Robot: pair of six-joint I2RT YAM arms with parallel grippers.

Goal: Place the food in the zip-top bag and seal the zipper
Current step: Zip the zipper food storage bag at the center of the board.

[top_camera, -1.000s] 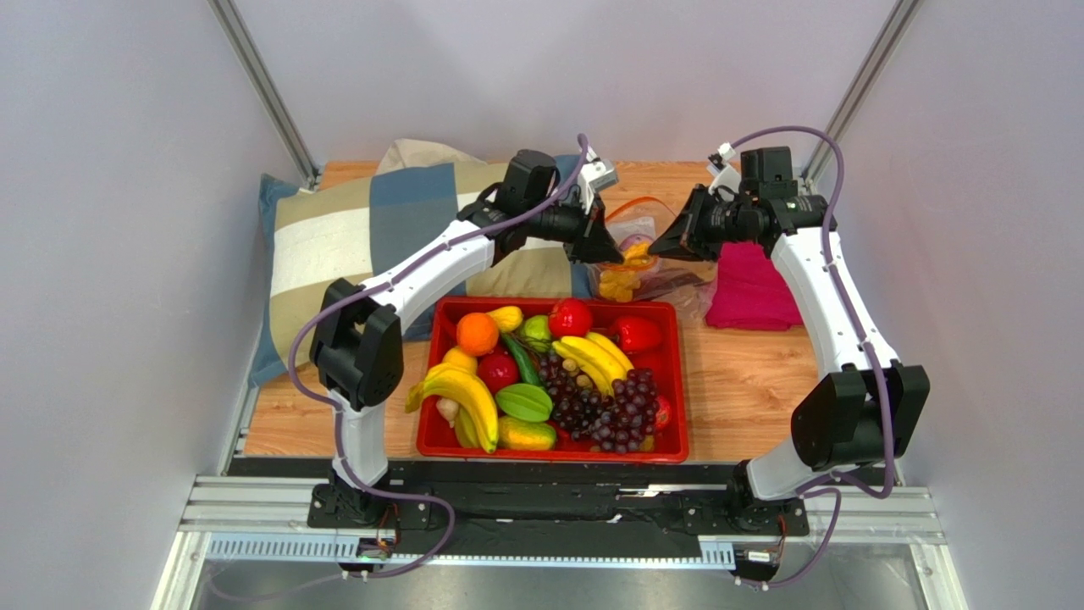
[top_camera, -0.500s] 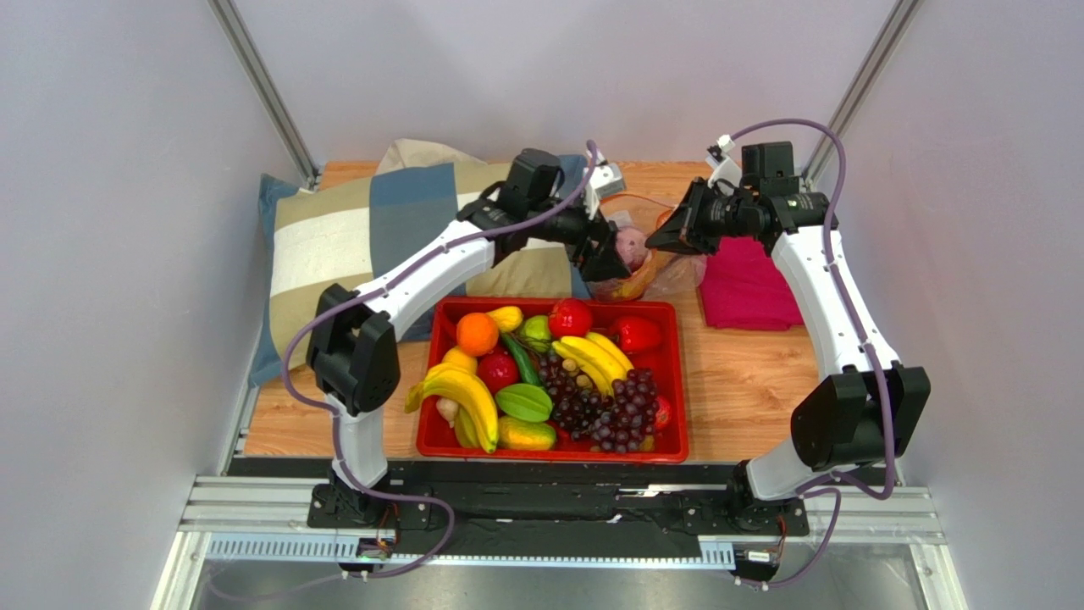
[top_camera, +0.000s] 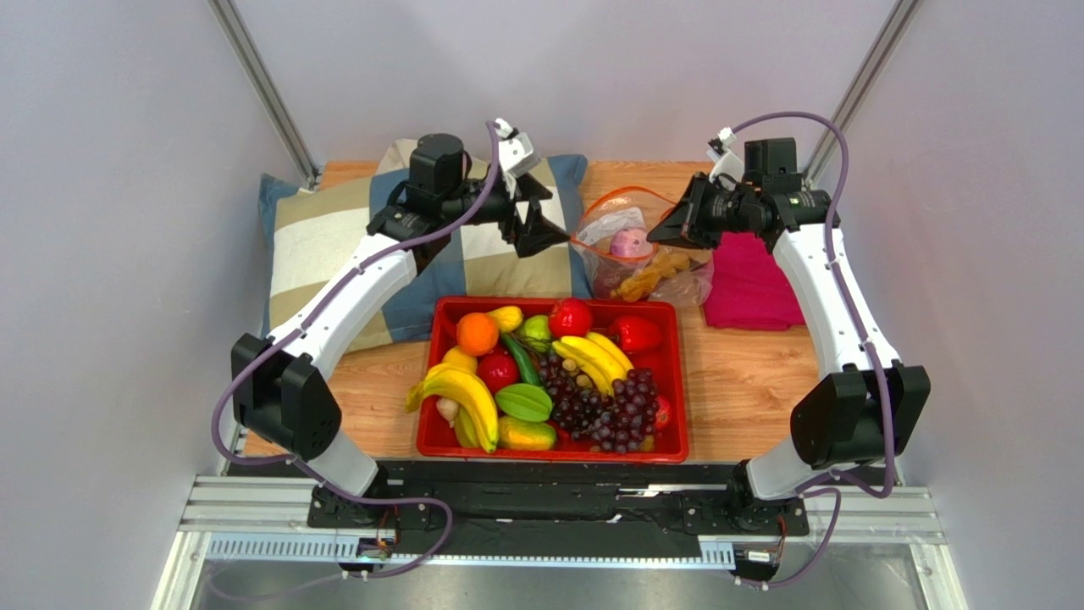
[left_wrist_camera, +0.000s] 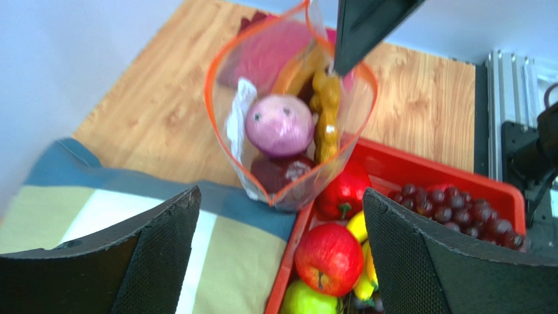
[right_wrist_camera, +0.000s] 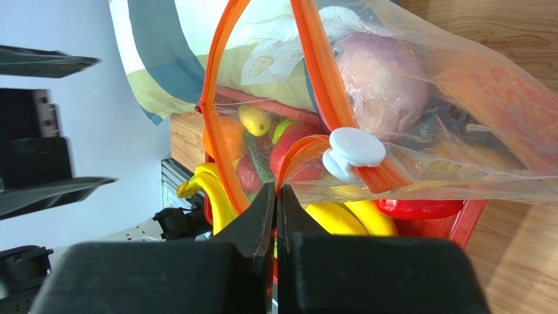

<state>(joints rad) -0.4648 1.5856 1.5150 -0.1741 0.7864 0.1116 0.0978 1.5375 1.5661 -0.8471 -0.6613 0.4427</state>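
As the overhead view shows it, we see the left arm (top_camera: 369, 273) raised over the striped pillow (top_camera: 318, 242). The left jaws are spread wide and hold nothing, just left of the zip-top bag (top_camera: 608, 235). The bag stands at the far side of the surface (top_camera: 744, 369), between the pillow and a magenta cloth (top_camera: 751, 290) and beyond the red tray (top_camera: 682, 381) of fruit. The right arm (top_camera: 827, 305) reaches the bag's mouth from the right.

Through the left wrist camera we look into the open mouth, rimmed by the orange zipper (left_wrist_camera: 211, 85). A pink-purple onion ball (left_wrist_camera: 279, 125) sits inside, with a dark maroon piece (left_wrist_camera: 281, 173) at the bag's bottom and a knobbly yellow piece (left_wrist_camera: 325, 124) beside it.

From the right wrist camera we find the right jaws closed, pinching the zipper just beside its white slider (right_wrist_camera: 353, 149).
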